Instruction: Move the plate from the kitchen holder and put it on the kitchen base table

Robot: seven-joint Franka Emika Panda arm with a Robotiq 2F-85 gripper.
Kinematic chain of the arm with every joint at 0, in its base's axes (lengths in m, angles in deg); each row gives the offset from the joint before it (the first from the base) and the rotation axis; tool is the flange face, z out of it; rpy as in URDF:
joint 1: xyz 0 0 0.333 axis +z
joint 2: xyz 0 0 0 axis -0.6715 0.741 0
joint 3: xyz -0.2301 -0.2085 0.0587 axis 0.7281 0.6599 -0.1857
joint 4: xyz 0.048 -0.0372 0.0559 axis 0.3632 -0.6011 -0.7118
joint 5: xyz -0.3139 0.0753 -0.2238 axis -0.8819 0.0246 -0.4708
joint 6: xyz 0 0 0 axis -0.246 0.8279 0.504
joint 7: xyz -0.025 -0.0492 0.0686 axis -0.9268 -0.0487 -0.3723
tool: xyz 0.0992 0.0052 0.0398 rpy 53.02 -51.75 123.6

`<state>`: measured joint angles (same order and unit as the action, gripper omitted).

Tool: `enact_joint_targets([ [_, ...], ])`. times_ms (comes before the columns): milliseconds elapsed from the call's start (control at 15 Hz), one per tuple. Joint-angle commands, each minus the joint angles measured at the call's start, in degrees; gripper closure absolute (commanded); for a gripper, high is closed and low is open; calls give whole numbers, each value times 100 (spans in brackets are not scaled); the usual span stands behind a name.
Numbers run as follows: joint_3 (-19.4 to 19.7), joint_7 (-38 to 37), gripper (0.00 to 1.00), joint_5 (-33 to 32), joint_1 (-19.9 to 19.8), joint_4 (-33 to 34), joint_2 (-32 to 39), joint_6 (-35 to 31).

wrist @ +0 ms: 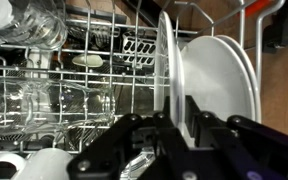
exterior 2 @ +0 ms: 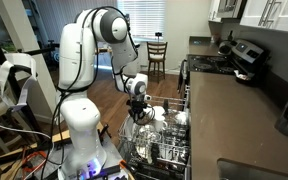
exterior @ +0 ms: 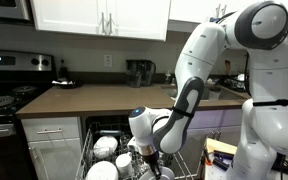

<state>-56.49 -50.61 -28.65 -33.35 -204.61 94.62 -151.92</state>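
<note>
Grasp step. Gripper (wrist: 180, 128) pressed together, pinching rim of plate (wrist: 165, 60). Plate stood upright in rack (wrist: 44, 78), running toward 12 o'clock in wrist view, not yet lifted. Next likely called for straight pull clear of tines, then carry to counter (exterior: 94, 98), 12 o'clock of rack.

**Where the three cameras stand**

An exterior view stands in front of the countertop (exterior: 94, 98), about at its height, and faces the wall cabinets (exterior: 99, 18). The robot arm (exterior: 199, 60) is near, on its right side. An exterior view looks from higher up along the countertop (exterior 2: 234, 110) toward a far window (exterior 2: 149, 18). Both exterior views share the arm, the stove (exterior: 4, 95) (exterior 2: 209, 62) and the dish rack (exterior: 114, 160) (exterior 2: 159, 145). The wrist view is very near. It looks past the gripper (wrist: 179, 125) into the rack, at a plate (wrist: 166, 60) standing on edge.
</note>
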Motion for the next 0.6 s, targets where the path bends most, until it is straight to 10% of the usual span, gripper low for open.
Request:
enact_joint_targets([
  [0,-129,372,94,268,-135,111,-220,481],
  [533,-112,549,94,462,-164,227,-668,774],
])
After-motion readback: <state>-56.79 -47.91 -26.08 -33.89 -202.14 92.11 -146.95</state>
